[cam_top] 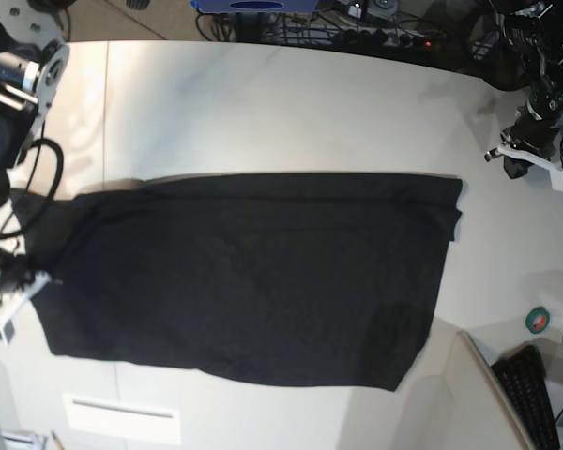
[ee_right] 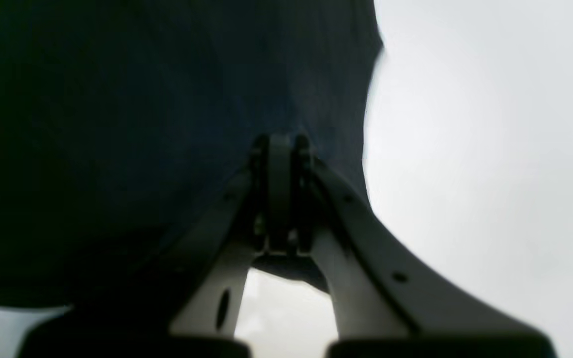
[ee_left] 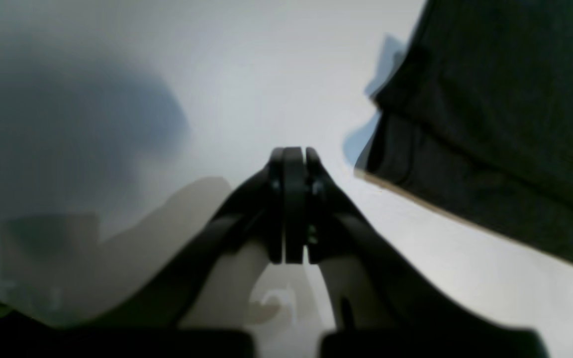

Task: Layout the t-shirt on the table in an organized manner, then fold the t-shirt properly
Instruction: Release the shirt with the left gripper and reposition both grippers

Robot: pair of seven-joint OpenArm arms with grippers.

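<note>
- White plate: at the near table edge, just below the t-shirt's hem.
- T-shirt: black, soft, limp; spread across the table, folded into a broad band. Best taken at edges or corners; likely to sag and drag.
- Right gripper: jaws together, pinching the t-shirt's edge.
- Left gripper: jaws together, empty, well apart from the cloth.
- Tape roll, keyboard: on the right side of the table, clear of the work.
</note>
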